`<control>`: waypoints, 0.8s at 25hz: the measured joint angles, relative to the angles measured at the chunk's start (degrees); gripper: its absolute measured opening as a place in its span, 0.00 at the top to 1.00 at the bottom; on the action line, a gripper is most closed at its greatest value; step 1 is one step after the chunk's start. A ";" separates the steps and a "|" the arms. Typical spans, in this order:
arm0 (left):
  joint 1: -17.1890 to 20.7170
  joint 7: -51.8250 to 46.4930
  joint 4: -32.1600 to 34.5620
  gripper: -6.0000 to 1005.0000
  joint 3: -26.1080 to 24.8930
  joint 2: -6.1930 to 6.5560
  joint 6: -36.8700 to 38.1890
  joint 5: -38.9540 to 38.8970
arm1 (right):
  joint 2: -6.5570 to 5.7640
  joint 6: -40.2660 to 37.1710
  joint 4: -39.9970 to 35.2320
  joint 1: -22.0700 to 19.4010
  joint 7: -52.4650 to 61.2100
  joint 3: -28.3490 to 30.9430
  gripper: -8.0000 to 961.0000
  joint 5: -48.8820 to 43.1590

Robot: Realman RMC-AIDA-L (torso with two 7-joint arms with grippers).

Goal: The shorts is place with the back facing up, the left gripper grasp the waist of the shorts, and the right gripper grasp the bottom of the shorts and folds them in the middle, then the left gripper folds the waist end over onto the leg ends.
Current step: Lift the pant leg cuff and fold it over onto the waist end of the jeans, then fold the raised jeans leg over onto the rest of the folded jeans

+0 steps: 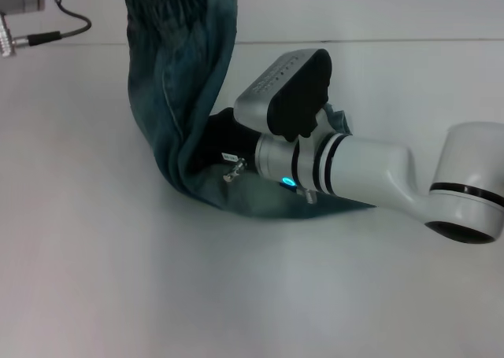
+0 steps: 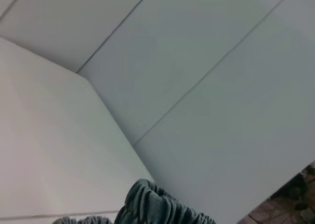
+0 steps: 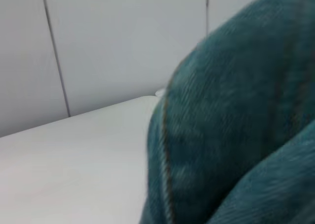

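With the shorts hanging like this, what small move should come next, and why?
Probably carry the waist onward and down toward the end on the table. In the head view the shorts hang lifted at the top edge, while their lower end lies on the table by the right arm. Neither gripper's fingers are visible.

Shorts (image 1: 177, 98): woven denim cloth, matt; waist (image 2: 157, 207) ruffled. Table (image 1: 118, 279): smooth, matt white.

no legible text, labels, nos.
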 joint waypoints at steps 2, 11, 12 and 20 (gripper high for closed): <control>0.89 0.40 -0.17 0.88 0.14 -0.24 -0.33 0.00 | -0.26 -0.05 -0.32 -1.45 0.00 0.95 0.99 -0.64; 2.94 2.94 -1.06 0.88 0.49 -1.83 -1.87 0.00 | -0.67 -4.83 -5.32 -10.91 -0.47 5.91 0.99 -0.78; 2.96 3.48 -1.26 0.88 0.51 -2.05 -1.93 -0.01 | -0.74 -6.20 -6.37 -12.38 -0.49 7.12 0.99 -0.72; 2.12 11.84 -2.92 0.88 1.16 -6.39 -3.54 -0.08 | -1.50 -23.36 -13.59 -21.66 0.48 22.19 0.99 -0.12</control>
